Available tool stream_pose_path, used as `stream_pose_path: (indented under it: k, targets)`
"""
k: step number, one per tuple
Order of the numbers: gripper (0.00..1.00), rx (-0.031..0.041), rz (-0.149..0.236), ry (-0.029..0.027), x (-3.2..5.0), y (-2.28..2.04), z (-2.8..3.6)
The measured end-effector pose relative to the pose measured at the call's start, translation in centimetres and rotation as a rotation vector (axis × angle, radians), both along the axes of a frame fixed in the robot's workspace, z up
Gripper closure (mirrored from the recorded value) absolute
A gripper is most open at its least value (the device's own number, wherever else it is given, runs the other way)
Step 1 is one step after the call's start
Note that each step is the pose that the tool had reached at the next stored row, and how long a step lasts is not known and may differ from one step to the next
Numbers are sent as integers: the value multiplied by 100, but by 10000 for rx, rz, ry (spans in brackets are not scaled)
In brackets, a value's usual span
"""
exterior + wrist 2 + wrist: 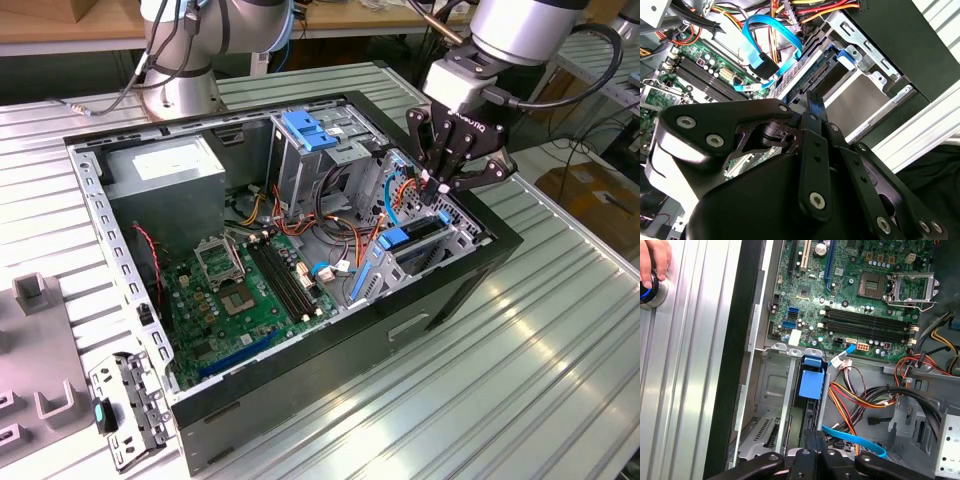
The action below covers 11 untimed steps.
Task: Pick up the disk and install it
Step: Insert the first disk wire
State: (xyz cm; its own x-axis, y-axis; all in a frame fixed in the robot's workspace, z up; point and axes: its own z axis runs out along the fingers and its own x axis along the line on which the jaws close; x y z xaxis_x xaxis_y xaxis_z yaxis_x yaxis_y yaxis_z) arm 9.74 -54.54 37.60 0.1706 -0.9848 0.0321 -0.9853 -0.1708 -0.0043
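Gripper (438, 185): hangs over the front corner of the computer case (300, 370); it is shut.
Disk (415, 240): at 7 o'clock from the gripper in the exterior view, close beneath it, sitting tilted in the drive bay (470, 236).

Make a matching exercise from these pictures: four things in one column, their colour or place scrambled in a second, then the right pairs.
1. disk
2. circuit board
3. power box
4. hand

A. on the table, outside the case
B. green
C. grey, with a white sticker
D. in the metal bay under the gripper

Pairs: 1-D, 2-B, 3-C, 4-A
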Motion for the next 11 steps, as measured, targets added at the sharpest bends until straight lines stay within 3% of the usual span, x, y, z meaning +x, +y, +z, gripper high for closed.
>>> stream_pose_path:
  k: [9, 11]
  targets:
    - [89, -1, 27, -1, 0, 0, 0]
    - [89, 0, 325, 0, 1, 0, 1]
